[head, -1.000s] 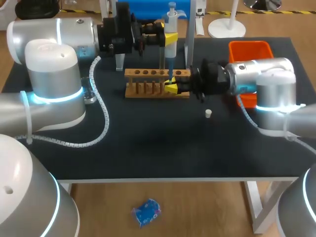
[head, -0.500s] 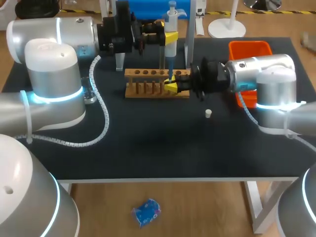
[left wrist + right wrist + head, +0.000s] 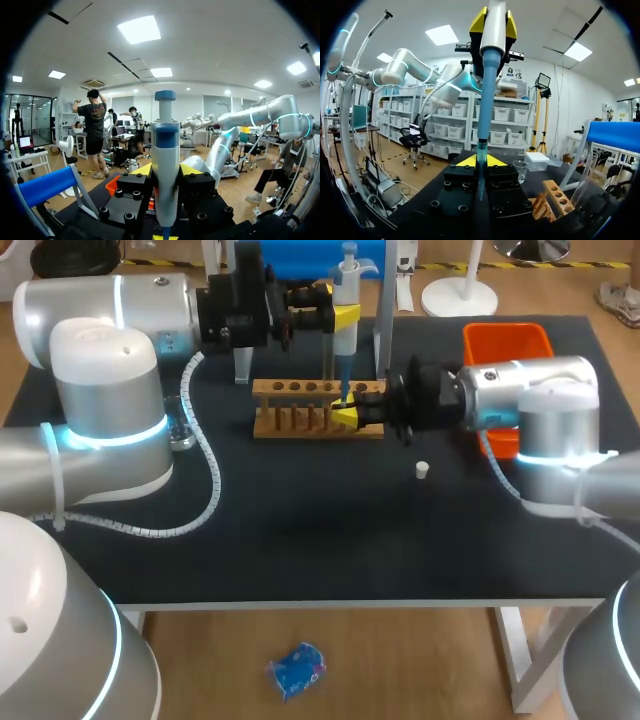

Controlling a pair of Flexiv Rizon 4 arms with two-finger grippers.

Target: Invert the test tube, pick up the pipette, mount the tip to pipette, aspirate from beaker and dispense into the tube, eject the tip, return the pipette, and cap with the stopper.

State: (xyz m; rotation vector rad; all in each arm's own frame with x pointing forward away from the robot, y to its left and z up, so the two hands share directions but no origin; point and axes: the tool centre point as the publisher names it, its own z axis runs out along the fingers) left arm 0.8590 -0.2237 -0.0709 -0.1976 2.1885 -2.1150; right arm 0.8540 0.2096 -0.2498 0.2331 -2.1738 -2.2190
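My left gripper [image 3: 343, 316] is shut on the white and blue pipette [image 3: 346, 300], holding it upright over the wooden rack [image 3: 300, 405]. In the left wrist view the pipette [image 3: 165, 165] stands between the yellow fingertips [image 3: 144, 170]. Its blue lower end points down into the small clear pipette tip, which my right gripper [image 3: 346, 418] is shut on over the rack's right end; the test tube stands in the rack. In the right wrist view the tip [image 3: 484, 115] comes down between my right gripper [image 3: 480, 161]. A small white stopper [image 3: 422, 470] lies on the table right of the rack.
A glass beaker [image 3: 181, 432] stands left of the rack, partly behind my left arm, and shows as the beaker [image 3: 520, 170] in the right wrist view. An orange bin [image 3: 506, 340] sits at the back right. The blue-topped pipette stand [image 3: 300, 258] is behind the rack.
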